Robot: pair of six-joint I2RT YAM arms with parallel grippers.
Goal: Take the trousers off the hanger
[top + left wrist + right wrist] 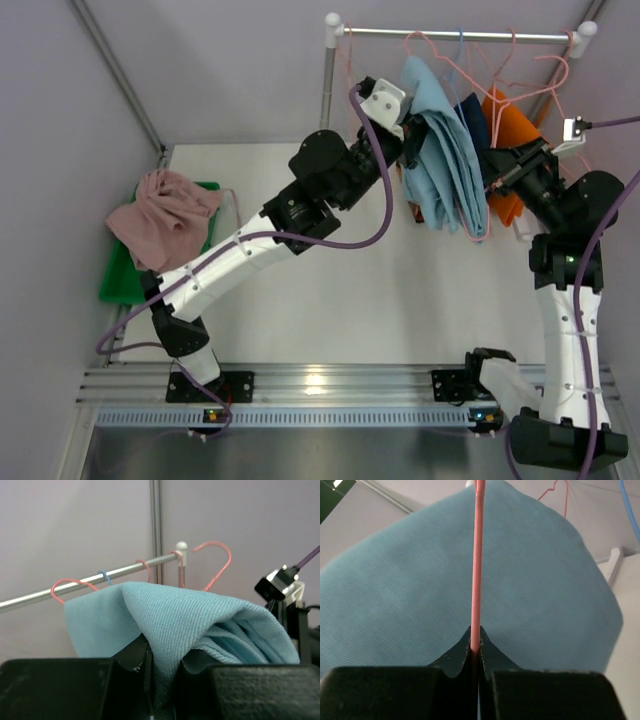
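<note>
Left hand (pixel 161 662) pinches the light blue trousers (pixel 447 160) as right hand (pixel 475 652) clamps the pink hanger (pixel 478 555); a slow, level pull should slide them free without snagging

Matt woven cloth trousers (pixel 200 620), smooth glossy pink hanger (pixel 477 570), shiny metal rail (pixel 125 571)

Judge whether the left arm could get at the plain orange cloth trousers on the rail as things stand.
Probably not. The left gripper is pinching the light blue cloth trousers, which hang between it and the plain orange cloth trousers.
</note>
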